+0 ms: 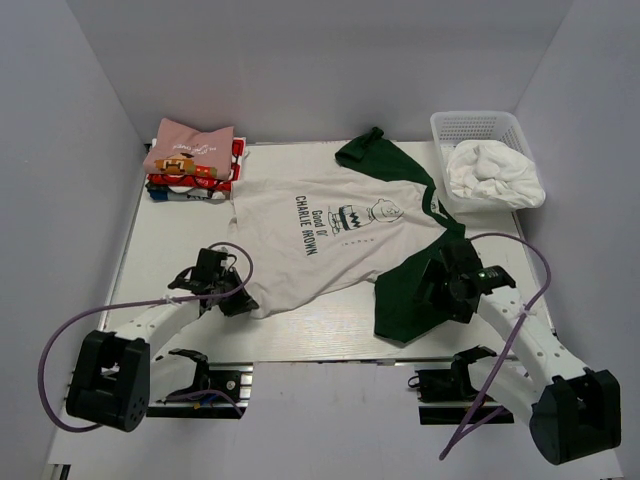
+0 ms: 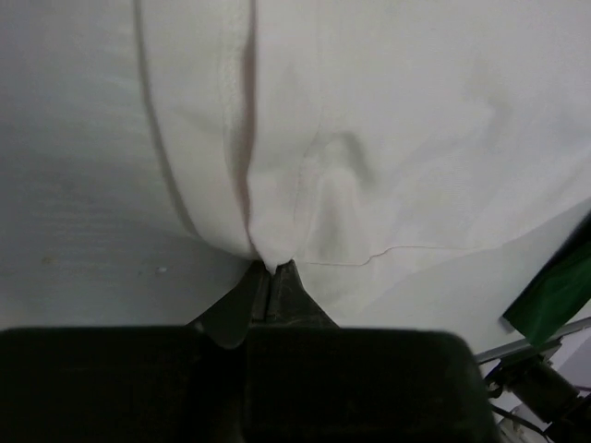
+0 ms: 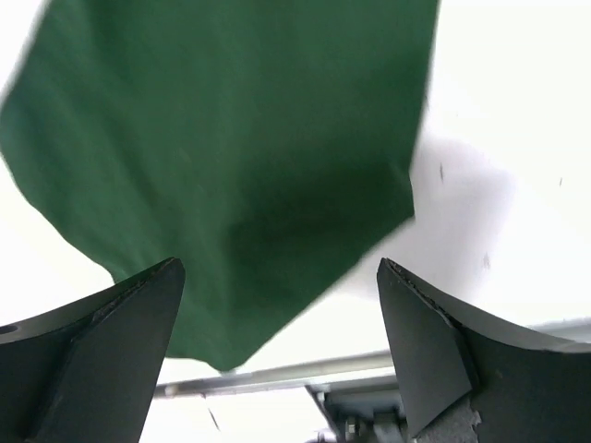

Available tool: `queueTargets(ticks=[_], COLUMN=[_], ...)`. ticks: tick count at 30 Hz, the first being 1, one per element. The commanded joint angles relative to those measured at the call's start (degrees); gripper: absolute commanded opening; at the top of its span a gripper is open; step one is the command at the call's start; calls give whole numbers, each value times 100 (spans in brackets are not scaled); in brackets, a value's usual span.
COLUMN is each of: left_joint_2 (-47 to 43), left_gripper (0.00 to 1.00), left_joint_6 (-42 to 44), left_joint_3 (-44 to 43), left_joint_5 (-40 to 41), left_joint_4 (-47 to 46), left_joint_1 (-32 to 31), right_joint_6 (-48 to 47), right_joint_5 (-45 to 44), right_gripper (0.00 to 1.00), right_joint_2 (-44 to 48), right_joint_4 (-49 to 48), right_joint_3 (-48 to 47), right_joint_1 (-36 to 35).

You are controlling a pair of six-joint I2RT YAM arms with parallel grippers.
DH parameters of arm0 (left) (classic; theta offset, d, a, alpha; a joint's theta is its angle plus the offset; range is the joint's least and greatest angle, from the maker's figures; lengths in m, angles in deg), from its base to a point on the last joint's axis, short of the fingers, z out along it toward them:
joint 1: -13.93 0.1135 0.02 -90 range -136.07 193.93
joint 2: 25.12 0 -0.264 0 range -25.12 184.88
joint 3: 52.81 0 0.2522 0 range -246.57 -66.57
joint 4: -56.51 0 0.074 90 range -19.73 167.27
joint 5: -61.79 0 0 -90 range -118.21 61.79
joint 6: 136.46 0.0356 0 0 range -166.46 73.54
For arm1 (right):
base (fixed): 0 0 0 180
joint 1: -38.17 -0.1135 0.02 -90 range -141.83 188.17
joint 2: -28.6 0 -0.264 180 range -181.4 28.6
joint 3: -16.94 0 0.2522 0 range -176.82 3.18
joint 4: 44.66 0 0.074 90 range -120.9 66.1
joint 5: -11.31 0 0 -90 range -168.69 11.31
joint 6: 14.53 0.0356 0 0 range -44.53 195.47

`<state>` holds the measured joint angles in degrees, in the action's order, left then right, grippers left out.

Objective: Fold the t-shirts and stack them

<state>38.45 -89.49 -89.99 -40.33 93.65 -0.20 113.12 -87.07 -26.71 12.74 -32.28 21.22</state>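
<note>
The off-white shirt (image 1: 320, 235) with dark green sleeves and black Charlie Brown print lies spread on the table. My left gripper (image 1: 243, 298) is shut on its near left hem corner; the left wrist view shows the cloth (image 2: 369, 157) pinched at the closed tips (image 2: 274, 268). My right gripper (image 1: 432, 290) is open above the near green sleeve (image 1: 410, 290); the right wrist view shows the sleeve (image 3: 231, 157) between and beyond the spread fingers (image 3: 420, 323). Folded pink, red and white shirts (image 1: 192, 160) are stacked at the far left.
A white plastic basket (image 1: 455, 128) with crumpled white cloth (image 1: 493, 172) stands at the far right. The table's near metal rail (image 1: 330, 360) runs in front of the shirt. Grey walls enclose the table on three sides.
</note>
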Motion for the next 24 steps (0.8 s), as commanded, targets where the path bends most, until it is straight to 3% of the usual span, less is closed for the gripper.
queueTargets(ticks=[1,7,10,11,14,18,21,24], left_joint_2=[260,-230,-573,-626,-767,-838,-767,-609], left_gripper=[0,0,0,0,0,0,0,0], left_joint_6=[171,304,304,304,304,251,391,506], left_joint_3=[-136,-672,-901,-1067,-1532,-2437,-3377,-4388], left_joint_5=[-211,-265,-317,-378,-379,304,701,1586], left_joint_4=[-368,-18,106,175,176,-52,8,376], left_joint_1=[-81,-81,-81,-81,-81,-20,41,42], right_joint_6=[444,445,463,463,323,199,-141,-442], right_joint_5=[284,1168,1383,1348,639,-1011,-1673,-2471], right_gripper=[90,90,80,57,0,0,0,0], right_joint_2=[82,-505,-700,-727,-683,-385,18,56], right_joint_4=[638,-116,-722,-821,-998,-962,-1461,-1368], right_joint_3=[118,705,944,919,271,-1496,-2497,-3638], right_joint_1=[-10,-54,-80,-106,-107,-72,-54,-45])
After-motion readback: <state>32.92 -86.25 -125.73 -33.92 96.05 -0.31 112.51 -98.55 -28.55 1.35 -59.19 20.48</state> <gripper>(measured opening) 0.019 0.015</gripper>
